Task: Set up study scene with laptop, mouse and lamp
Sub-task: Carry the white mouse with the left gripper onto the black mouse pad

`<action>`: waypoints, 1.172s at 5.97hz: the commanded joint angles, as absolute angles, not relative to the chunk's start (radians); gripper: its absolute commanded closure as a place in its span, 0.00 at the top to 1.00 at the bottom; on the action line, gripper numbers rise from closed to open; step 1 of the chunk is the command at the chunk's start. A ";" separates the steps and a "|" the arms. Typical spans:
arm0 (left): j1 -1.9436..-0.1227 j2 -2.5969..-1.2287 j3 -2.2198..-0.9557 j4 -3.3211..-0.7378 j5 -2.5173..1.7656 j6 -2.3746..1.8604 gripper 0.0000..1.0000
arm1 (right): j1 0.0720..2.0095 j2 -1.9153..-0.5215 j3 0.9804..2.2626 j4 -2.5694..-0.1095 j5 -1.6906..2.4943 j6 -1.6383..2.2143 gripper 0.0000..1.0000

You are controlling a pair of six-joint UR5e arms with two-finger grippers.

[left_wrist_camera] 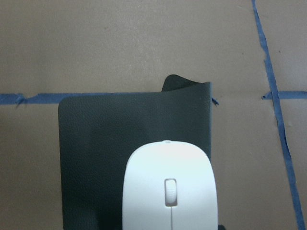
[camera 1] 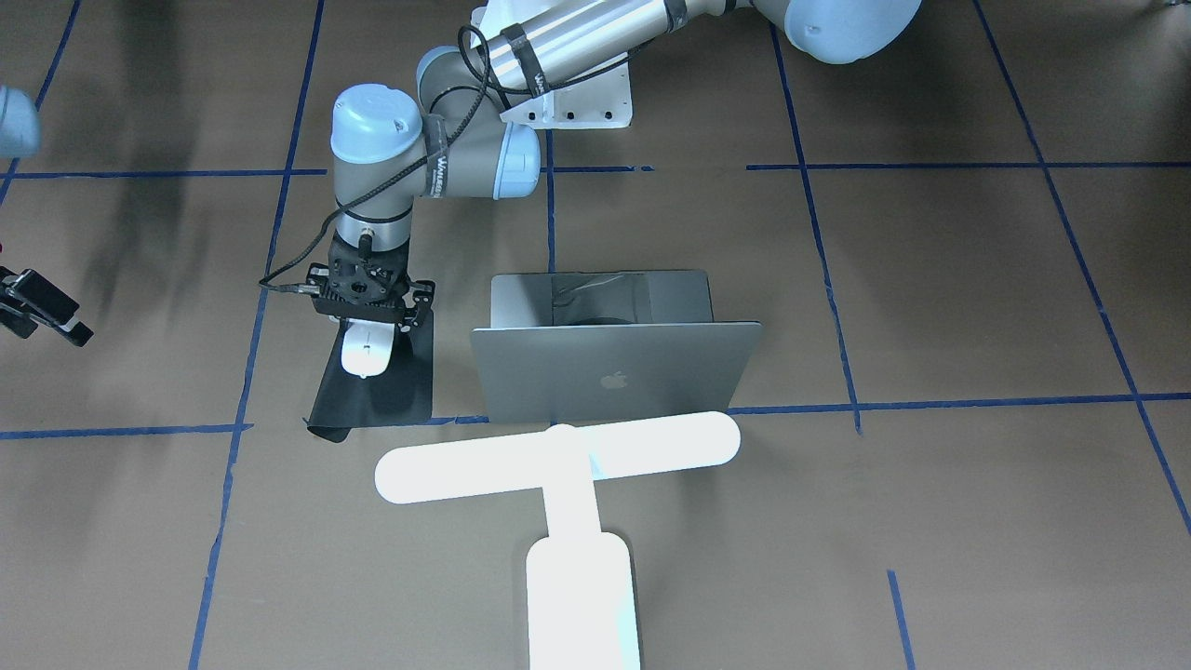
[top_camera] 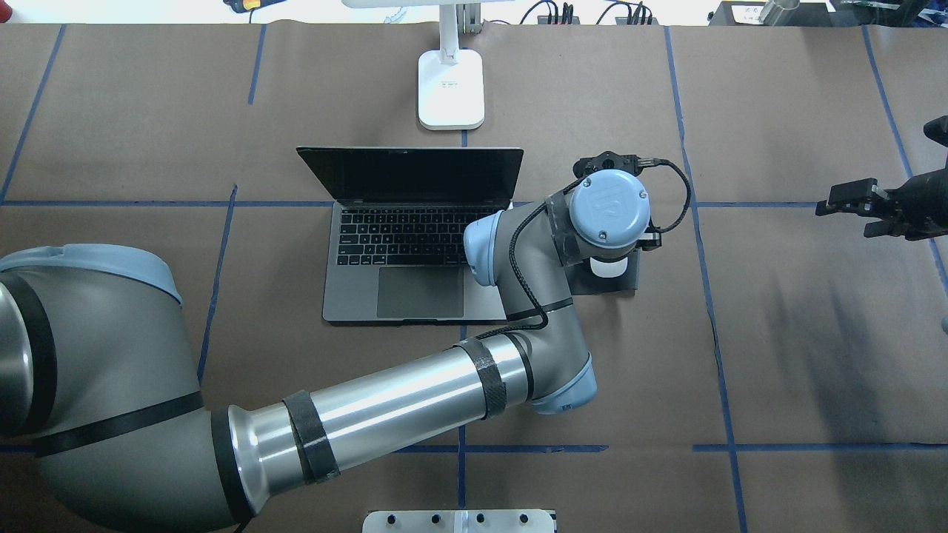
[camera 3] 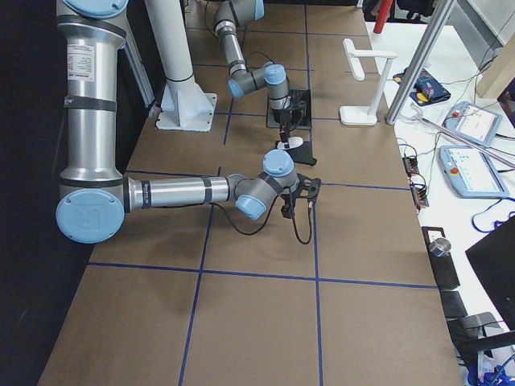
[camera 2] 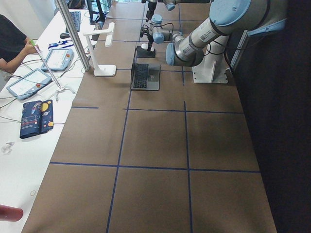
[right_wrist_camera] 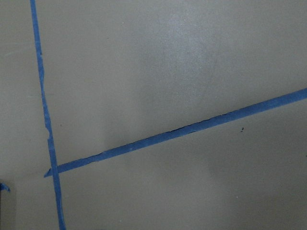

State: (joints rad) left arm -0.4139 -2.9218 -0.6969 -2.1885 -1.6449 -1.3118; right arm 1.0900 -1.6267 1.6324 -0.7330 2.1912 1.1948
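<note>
Mouse (camera 1: 365, 349) is held just above the black mat (camera 1: 409, 381) at three o'clock of the laptop (top_camera: 415, 244), in the left gripper (camera 1: 372, 321). It is looking light, hard and slippery, so gripping its long sides seems safest.

The laptop (top_camera: 348, 296) is matt silver-grey metal with a faint sheen on its lid. The mouse (left_wrist_camera: 169, 191) is smooth, glossy white plastic. The black mat (left_wrist_camera: 96, 143) is matt with a fine leathery grain. The brown table covering (top_camera: 778, 333) looks like paper, dull and smooth.
</note>
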 commanded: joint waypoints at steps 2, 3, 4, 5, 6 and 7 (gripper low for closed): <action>-0.419 -2.928 -0.641 -2.235 -1.624 -1.330 0.08 | 1.089 -1.626 1.628 -0.732 2.191 1.195 1.00; -0.419 -2.930 -0.638 -2.237 -1.624 -1.330 0.30 | 1.089 -1.626 1.628 -0.732 2.191 1.195 1.00; -0.419 -2.933 -0.638 -2.244 -1.623 -1.330 0.73 | 1.089 -1.625 1.628 -0.732 2.192 1.195 1.00; -0.419 -2.934 -0.638 -2.252 -1.623 -1.330 0.91 | 1.089 -1.624 1.628 -0.732 2.192 1.195 1.00; -0.419 -2.939 -0.638 -2.272 -1.624 -1.330 0.98 | 1.089 -1.624 1.628 -0.732 2.192 1.193 1.00; -0.422 -2.953 -0.638 -2.273 -1.626 -1.333 0.99 | 1.091 -1.624 1.629 -0.732 2.192 1.193 1.00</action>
State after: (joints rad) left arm -0.4202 -2.9422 -0.6382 -2.2671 -1.6246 -1.3309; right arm 1.0895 -1.6245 1.6277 -0.7317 2.1920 1.1938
